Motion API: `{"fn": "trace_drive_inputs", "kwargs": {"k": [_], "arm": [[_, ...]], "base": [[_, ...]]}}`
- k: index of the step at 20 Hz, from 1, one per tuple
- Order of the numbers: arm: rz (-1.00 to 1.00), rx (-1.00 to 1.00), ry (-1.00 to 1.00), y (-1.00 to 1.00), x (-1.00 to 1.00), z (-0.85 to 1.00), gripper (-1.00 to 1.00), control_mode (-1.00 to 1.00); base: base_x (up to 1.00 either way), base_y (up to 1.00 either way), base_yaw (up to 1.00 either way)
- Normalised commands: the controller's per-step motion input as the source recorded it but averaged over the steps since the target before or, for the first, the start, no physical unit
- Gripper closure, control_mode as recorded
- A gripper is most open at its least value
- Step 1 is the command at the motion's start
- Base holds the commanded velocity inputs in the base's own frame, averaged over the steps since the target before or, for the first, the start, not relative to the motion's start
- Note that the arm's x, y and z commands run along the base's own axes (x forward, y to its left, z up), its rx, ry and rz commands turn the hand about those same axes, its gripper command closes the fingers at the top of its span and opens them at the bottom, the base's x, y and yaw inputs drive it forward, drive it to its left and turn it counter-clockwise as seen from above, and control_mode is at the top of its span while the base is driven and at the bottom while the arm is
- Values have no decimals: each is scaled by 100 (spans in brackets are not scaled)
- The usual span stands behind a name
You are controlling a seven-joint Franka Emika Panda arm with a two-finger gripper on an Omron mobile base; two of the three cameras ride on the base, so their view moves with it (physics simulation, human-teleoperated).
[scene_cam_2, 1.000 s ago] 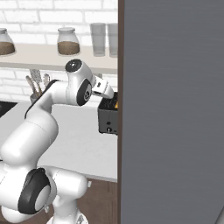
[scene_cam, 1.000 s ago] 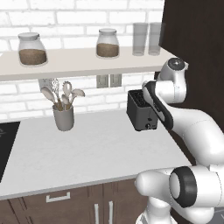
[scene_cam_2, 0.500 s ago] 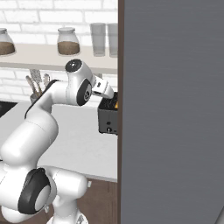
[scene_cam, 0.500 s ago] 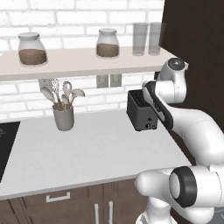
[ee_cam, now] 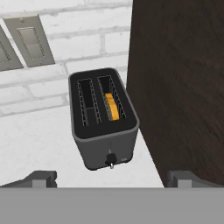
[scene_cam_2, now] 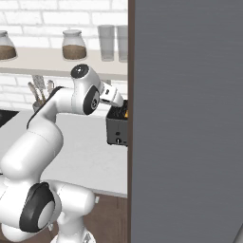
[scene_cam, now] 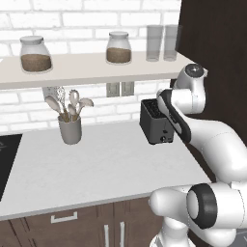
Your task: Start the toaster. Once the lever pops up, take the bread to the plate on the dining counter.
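Here the toaster (ee_cam: 103, 120) sits mid-frame in the hand view, the bread (ee_cam: 112, 106) sunk in its right slot. The gripper (ee_cam: 111, 178) hangs released above the tabletop (ee_cam: 39, 140), fingertips wide at the bottom corners.

toaster (scene_cam_2: 116, 129) half behind dark panel (scene_cam_2: 185, 118)

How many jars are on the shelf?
2: one jar toward the shelf's left end, another right of its middle, beside two glasses. More may sit off-frame.
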Motion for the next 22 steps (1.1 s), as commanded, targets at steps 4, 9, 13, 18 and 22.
{"fn": "trace_drive_inputs", "kwargs": {"k": [4,9,13,18,22], "arm": [[0,0,0,0,0,0,-100,-100],[0,0,0,0,0,0,-100,-100],[0,0,0,0,0,0,-100,-100],[0,0,0,0,0,0,-100,-100],[0,0,0,0,0,0,-100,-100]], "base": [[0,0,0],[0,0,0],[0,0,0],[0,0,0],[0,0,0]]}}
